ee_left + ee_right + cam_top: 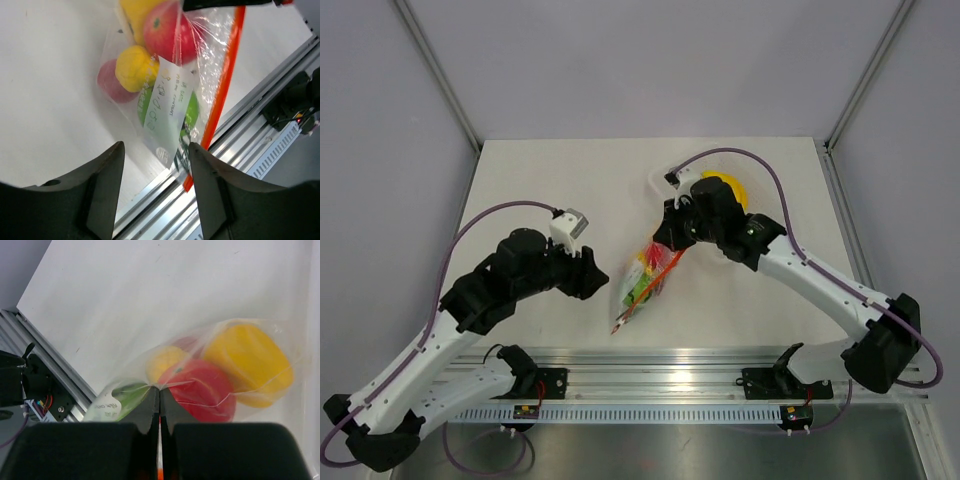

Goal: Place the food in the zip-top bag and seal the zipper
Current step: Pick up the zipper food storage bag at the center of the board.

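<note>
The clear zip-top bag (642, 282) hangs from my right gripper between my arms, filled with food. In the right wrist view I see a yellow pepper (247, 362), a red round fruit (200, 390), a small yellow fruit (167, 362) and a green fruit (127, 392) through the plastic. My right gripper (160, 390) is shut on the bag's mouth, and the orange-red zipper (160, 473) shows between its jaws. The zipper (223, 97) runs down towards the rail. My left gripper (156, 165) stands open just short of the bag's lower corner, the strip's end beside its right finger (210, 180).
A round yellow object (728, 187) lies behind the right arm at the back of the table. The metal rail (700, 365) runs along the near edge, close under the bag's lower corner. A white label (167, 107) is stuck on the bag.
</note>
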{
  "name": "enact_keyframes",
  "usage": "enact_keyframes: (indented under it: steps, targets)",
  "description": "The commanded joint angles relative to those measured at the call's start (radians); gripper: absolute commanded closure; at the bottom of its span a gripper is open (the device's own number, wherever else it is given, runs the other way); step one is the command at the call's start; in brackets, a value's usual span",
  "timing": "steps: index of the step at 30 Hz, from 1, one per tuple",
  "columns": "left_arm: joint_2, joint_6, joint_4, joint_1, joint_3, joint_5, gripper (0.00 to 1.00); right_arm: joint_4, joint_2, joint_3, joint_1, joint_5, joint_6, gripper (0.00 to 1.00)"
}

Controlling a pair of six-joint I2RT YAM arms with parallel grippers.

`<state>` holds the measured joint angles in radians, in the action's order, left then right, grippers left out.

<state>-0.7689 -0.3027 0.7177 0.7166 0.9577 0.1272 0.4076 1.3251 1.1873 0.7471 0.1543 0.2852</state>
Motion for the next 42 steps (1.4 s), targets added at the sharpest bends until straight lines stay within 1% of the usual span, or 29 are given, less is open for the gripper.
enact_keyframes:
  steps: [1, 3, 6, 8, 12, 13, 14, 15, 16, 17, 18, 19, 20, 22, 25, 28, 32, 36, 42]
  targets:
    - [-0.032, 0.111, 0.015, 0.043, 0.042, -0.017, 0.41, 0.034, 0.077, 0.127, -0.046, 0.187, -0.052, 1.0]
    - [-0.053, 0.12, 0.025, 0.064, 0.041, -0.024, 0.39, 0.049, 0.115, 0.164, -0.072, 0.223, -0.046, 1.0]
    - [-0.07, 0.117, 0.026, 0.133, 0.024, -0.035, 0.39, 0.04, 0.14, 0.182, -0.103, 0.278, -0.026, 1.0]
    - [-0.084, 0.096, 0.023, 0.168, 0.013, -0.089, 0.38, 0.042, 0.163, 0.195, -0.117, 0.294, -0.018, 1.0]
    - [-0.136, 0.03, -0.02, 0.306, 0.022, -0.198, 0.39, 0.05, 0.201, 0.238, -0.141, 0.317, 0.012, 1.0]
    - [-0.154, 0.008, -0.032, 0.34, 0.029, -0.277, 0.39, 0.054, 0.216, 0.245, -0.144, 0.315, 0.015, 1.0]
    - [-0.18, -0.016, -0.05, 0.374, 0.042, -0.311, 0.39, 0.054, 0.22, 0.251, -0.146, 0.315, 0.02, 1.0]
    - [-0.235, -0.032, -0.05, 0.45, 0.074, -0.36, 0.4, 0.056, 0.227, 0.264, -0.147, 0.315, 0.034, 1.0]
    - [-0.274, -0.05, -0.05, 0.484, 0.094, -0.482, 0.41, 0.053, 0.233, 0.267, -0.147, 0.315, 0.038, 1.0]
    - [-0.311, -0.071, -0.037, 0.513, 0.114, -0.535, 0.41, 0.051, 0.237, 0.273, -0.147, 0.317, 0.045, 1.0]
    - [-0.382, -0.085, -0.029, 0.555, 0.133, -0.587, 0.41, 0.051, 0.238, 0.278, -0.149, 0.317, 0.054, 1.0]
    - [-0.409, -0.104, -0.003, 0.569, 0.166, -0.697, 0.42, 0.05, 0.238, 0.281, -0.149, 0.317, 0.057, 1.0]
    - [-0.43, -0.143, 0.008, 0.584, 0.177, -0.748, 0.42, 0.048, 0.238, 0.284, -0.149, 0.318, 0.058, 1.0]
    - [-0.448, -0.16, 0.008, 0.587, 0.185, -0.829, 0.43, 0.051, 0.23, 0.285, -0.149, 0.317, 0.058, 1.0]
    - [-0.417, -0.174, -0.027, 0.587, 0.161, -0.882, 0.43, 0.059, 0.218, 0.285, -0.15, 0.314, 0.048, 1.0]
    - [-0.417, -0.158, -0.037, 0.587, 0.15, -0.923, 0.44, 0.056, 0.209, 0.275, -0.15, 0.312, 0.049, 1.0]
    - [-0.446, -0.132, -0.05, 0.587, 0.139, -0.916, 0.44, 0.045, 0.209, 0.268, -0.15, 0.32, 0.061, 1.0]
    - [-0.451, -0.112, -0.098, 0.586, 0.099, -0.922, 0.45, 0.04, 0.206, 0.268, -0.15, 0.327, 0.066, 1.0]
    - [-0.458, -0.056, -0.21, 0.546, 0.027, -0.934, 0.49, 0.034, 0.201, 0.259, -0.15, 0.337, 0.069, 1.0]
